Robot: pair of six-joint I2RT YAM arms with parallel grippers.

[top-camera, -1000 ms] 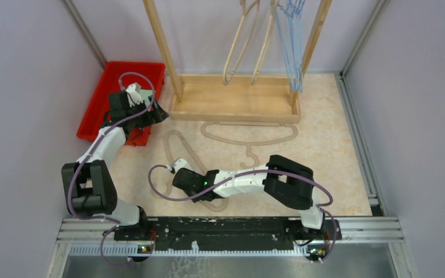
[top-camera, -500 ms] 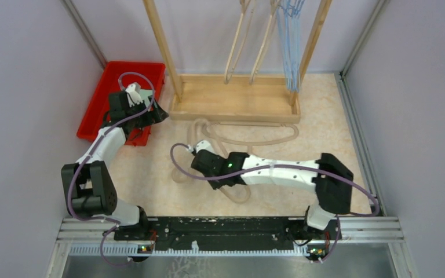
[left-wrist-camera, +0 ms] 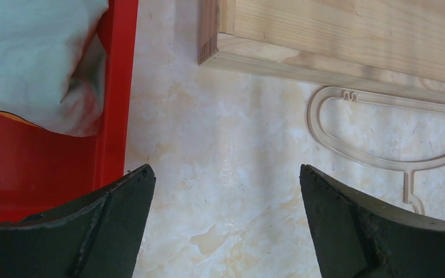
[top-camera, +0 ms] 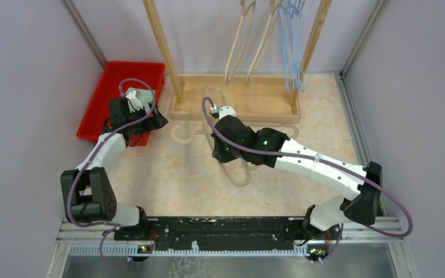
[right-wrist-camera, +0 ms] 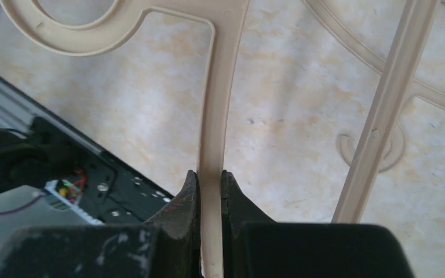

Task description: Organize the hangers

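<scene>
Right pincer (right-wrist-camera: 210, 180) and hanger (right-wrist-camera: 218, 116) nearer rack (top-camera: 266, 105)

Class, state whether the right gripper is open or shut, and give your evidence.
Shut: the right gripper clamps the beige hanger, both fingers pressed against its bar in the wrist view.

No legible text or labels.

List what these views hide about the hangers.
- Top external: top bar of the rack and hooks of the hung hangers, cut off by the upper edge.
- Top external: middle of the held hanger, hidden under the right arm.
- Left wrist: far end of the floor hanger, past the frame edge.
</scene>
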